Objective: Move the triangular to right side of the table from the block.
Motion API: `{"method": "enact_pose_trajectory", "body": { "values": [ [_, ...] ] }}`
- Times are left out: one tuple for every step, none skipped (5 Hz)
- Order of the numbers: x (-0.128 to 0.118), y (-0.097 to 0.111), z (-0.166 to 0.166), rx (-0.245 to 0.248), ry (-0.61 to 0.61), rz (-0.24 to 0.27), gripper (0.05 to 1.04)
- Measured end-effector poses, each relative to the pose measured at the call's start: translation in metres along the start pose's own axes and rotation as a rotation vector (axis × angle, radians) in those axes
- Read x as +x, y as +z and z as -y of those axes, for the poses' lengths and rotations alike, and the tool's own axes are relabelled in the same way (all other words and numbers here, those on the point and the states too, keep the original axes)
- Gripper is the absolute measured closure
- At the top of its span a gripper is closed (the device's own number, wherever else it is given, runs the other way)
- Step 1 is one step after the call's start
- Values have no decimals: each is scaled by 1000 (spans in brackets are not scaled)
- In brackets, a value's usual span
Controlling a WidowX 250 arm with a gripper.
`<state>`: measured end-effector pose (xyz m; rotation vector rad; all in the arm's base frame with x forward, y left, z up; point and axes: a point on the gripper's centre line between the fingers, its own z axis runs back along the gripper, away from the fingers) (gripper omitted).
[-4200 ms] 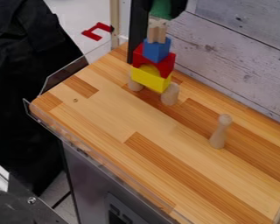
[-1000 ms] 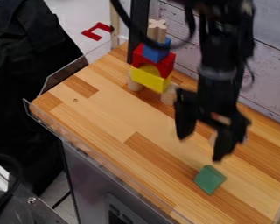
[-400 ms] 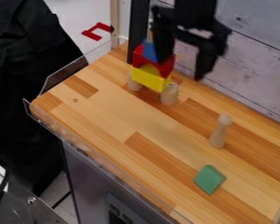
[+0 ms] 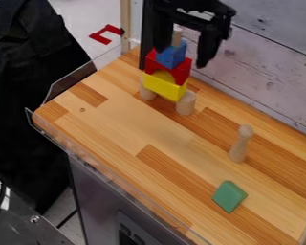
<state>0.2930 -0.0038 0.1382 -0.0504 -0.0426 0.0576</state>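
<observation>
Lower right of frame: green triangle on table, pincer spread up by the stack.

Near side, green triangle [image 4: 229, 196] lies on bare table [image 4: 111, 115], apart from everything; likely set there to meet the "right side" goal. Flat-lying, so probably won't roll or tip. Right of center, wooden peg [image 4: 241, 143] stands upright on its wider end, which presumably keeps it steady.

Upper middle, the stack: two round wooden feet hold up yellow block [image 4: 163, 88], red arch [image 4: 181, 72] on that, then blue block [image 4: 172, 55], pale wooden piece [image 4: 177, 36] on top. Feet sit apart, likely to carry the yellow one level.

Top of frame, gripper [image 4: 181, 58] has fingers wide apart, nothing pinched, blue block seen between them; contact, can't tell. Job looks done; next, probably lift clear, since a bump could topple the stack.
</observation>
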Motion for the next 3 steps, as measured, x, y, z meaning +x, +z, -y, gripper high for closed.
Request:
{"method": "enact_pose_trajectory", "body": {
  "values": [
    [-5,1,-7,51,78,-36,83],
    [-9,2,-8,83,154,-59,83],
    [-14,-2,-5,67,172,-80,83]
  ]
}}
